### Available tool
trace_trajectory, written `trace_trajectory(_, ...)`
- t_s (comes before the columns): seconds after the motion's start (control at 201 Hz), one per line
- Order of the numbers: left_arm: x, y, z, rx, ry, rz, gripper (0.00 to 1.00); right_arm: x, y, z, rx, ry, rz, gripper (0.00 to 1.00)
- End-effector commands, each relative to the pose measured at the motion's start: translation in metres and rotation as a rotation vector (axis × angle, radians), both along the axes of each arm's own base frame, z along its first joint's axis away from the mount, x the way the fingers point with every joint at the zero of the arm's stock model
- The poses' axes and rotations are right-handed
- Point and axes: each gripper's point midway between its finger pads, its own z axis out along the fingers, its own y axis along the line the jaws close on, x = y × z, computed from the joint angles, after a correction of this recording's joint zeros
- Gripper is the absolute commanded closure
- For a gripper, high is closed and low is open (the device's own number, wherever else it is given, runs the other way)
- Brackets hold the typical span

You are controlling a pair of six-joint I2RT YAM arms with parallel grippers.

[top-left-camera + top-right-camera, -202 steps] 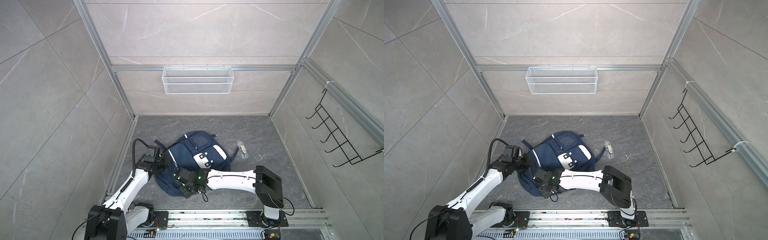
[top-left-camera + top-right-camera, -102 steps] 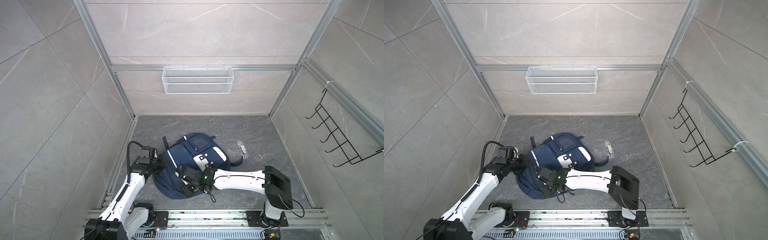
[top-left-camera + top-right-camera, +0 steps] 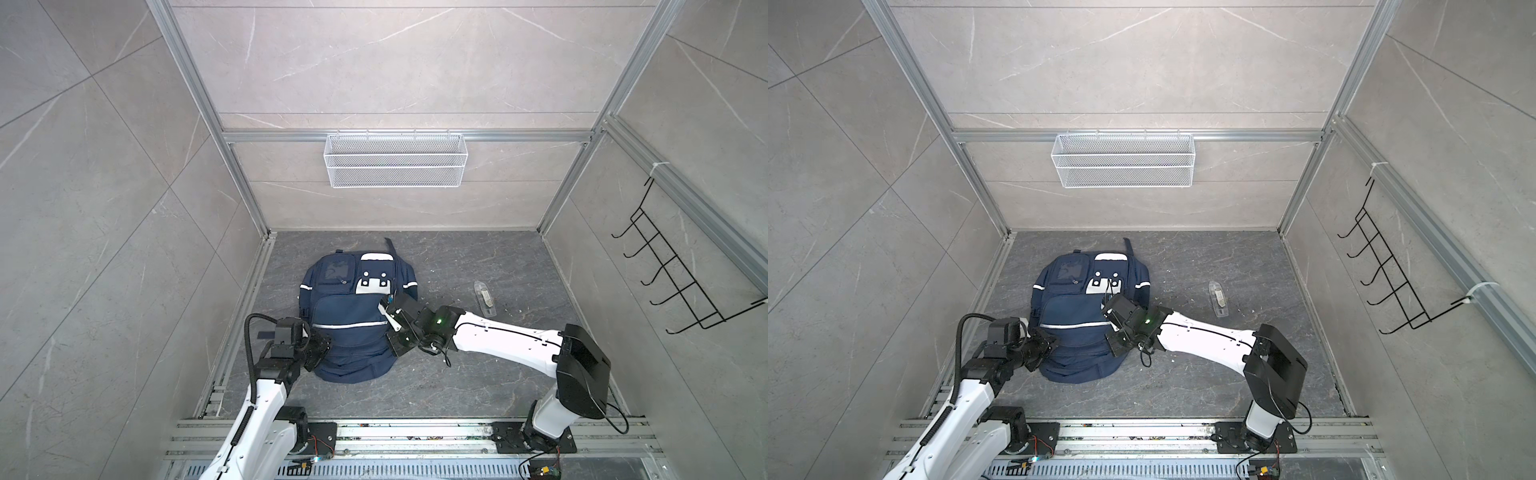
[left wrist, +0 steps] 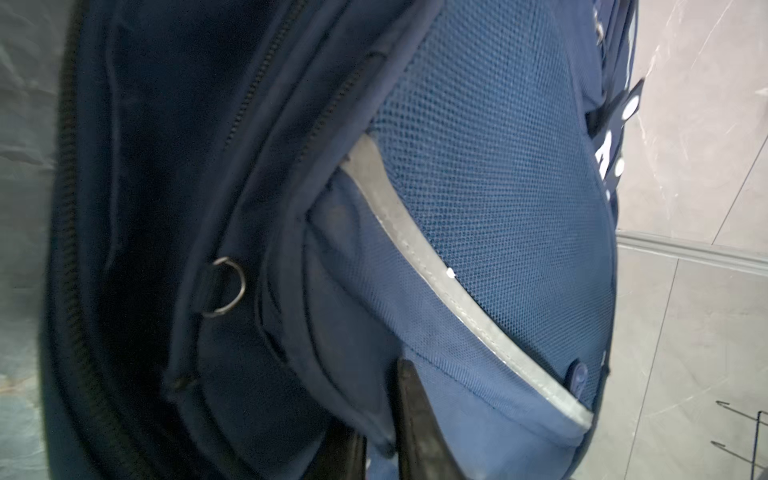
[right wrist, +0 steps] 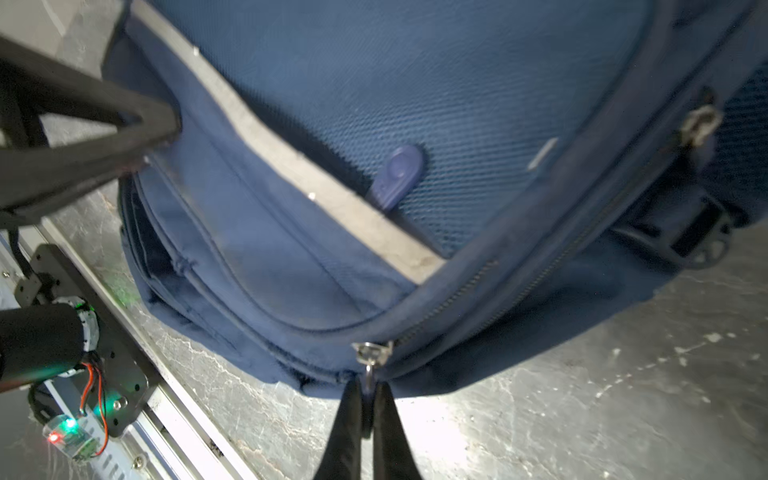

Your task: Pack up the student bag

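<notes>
The student bag (image 3: 349,299) (image 3: 1075,303), navy with white patches and silver stripes, lies flat on the floor with its top toward the back wall. My left gripper (image 3: 324,347) (image 4: 382,440) is at its lower left edge, with a fold of the bag's fabric (image 4: 498,187) pinched between the fingers (image 4: 419,436). At the bag's right edge, my right gripper (image 3: 390,332) (image 5: 365,399) is shut on the pull of a metal zip slider (image 5: 371,351). The left gripper (image 5: 158,124) also shows in the right wrist view, pressed to the far side of the bag (image 5: 415,83).
A small clear plastic item (image 3: 484,299) (image 3: 1219,304) lies on the floor right of the bag. A white wire basket (image 3: 395,166) hangs on the back wall. A black hook rack (image 3: 681,274) is on the right wall. The metal rail (image 3: 395,436) runs along the front.
The bag has turned so its top points at the back wall. The right arm swung right, still at the bag's edge. The left gripper stayed on the bag's left side.
</notes>
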Motion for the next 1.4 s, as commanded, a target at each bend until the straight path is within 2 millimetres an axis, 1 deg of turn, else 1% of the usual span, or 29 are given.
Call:
trace_trajectory(0.0,0.011,-0.004,0.027,-0.049,-0.084,0.012,0.84,-0.039,0.021,-0.021,-0.007,0.05,0.074,1.0)
trace_trajectory(0.04,0.011,-0.003,0.03,-0.051,-0.092,0.023,0.84,-0.046,0.028,-0.024,0.0,0.057,0.08,1.0)
trace_trajectory(0.134,0.014,-0.003,0.032,-0.071,-0.102,0.04,0.85,-0.06,0.051,-0.024,0.046,0.08,0.099,1.0)
trace_trajectory(0.244,0.016,-0.005,0.03,-0.082,-0.098,0.043,0.86,-0.063,0.078,-0.019,0.087,0.082,0.114,1.0)
trace_trajectory(0.363,0.014,-0.004,0.024,-0.078,-0.086,0.046,0.86,-0.052,0.103,-0.011,0.119,0.064,0.105,1.0)
trace_trajectory(0.418,0.012,-0.004,0.023,-0.075,-0.083,0.039,0.86,-0.045,0.108,-0.009,0.113,0.046,0.08,1.0)
trace_trajectory(0.493,0.009,-0.004,0.023,-0.059,-0.079,0.029,0.86,-0.034,0.107,-0.008,0.102,0.033,0.051,1.0)
trace_trajectory(0.557,0.007,-0.002,0.023,-0.042,-0.079,0.023,0.86,-0.027,0.101,-0.008,0.105,0.036,0.026,1.0)
trace_trajectory(0.612,0.004,-0.001,0.022,-0.031,-0.076,0.02,0.86,-0.019,0.091,-0.008,0.11,0.042,-0.003,1.0)
trace_trajectory(0.707,0.003,0.0,0.02,-0.029,-0.076,0.025,0.85,-0.007,0.067,-0.008,0.112,0.05,-0.055,1.0)
trace_trajectory(0.851,0.002,-0.003,0.013,-0.048,-0.064,0.019,0.85,0.003,0.028,-0.005,0.117,0.049,-0.113,1.0)
trace_trajectory(0.886,0.002,-0.005,0.014,-0.051,-0.066,0.014,0.85,0.005,0.021,-0.004,0.117,0.046,-0.122,1.0)
trace_trajectory(0.951,0.004,-0.008,0.021,-0.046,-0.088,-0.011,0.8,0.005,0.007,-0.001,0.114,0.04,-0.132,1.0)
trace_trajectory(1.055,0.005,-0.005,0.036,0.009,-0.113,-0.039,0.65,0.0,-0.014,0.0,0.087,0.028,-0.139,1.0)
trace_trajectory(1.145,0.007,0.0,0.05,0.072,-0.141,-0.062,0.57,-0.003,-0.032,-0.003,0.05,0.019,-0.15,1.0)
trace_trajectory(1.195,0.01,0.0,0.054,0.101,-0.143,-0.084,0.55,-0.006,-0.041,-0.006,0.026,0.019,-0.153,1.0)
trace_trajectory(1.274,0.017,-0.002,0.053,0.137,-0.125,-0.134,0.53,-0.01,-0.053,-0.008,0.004,0.018,-0.16,1.0)
trace_trajectory(1.399,0.036,-0.017,0.046,0.11,-0.099,-0.229,0.53,-0.013,-0.066,-0.01,-0.014,0.011,-0.169,1.0)
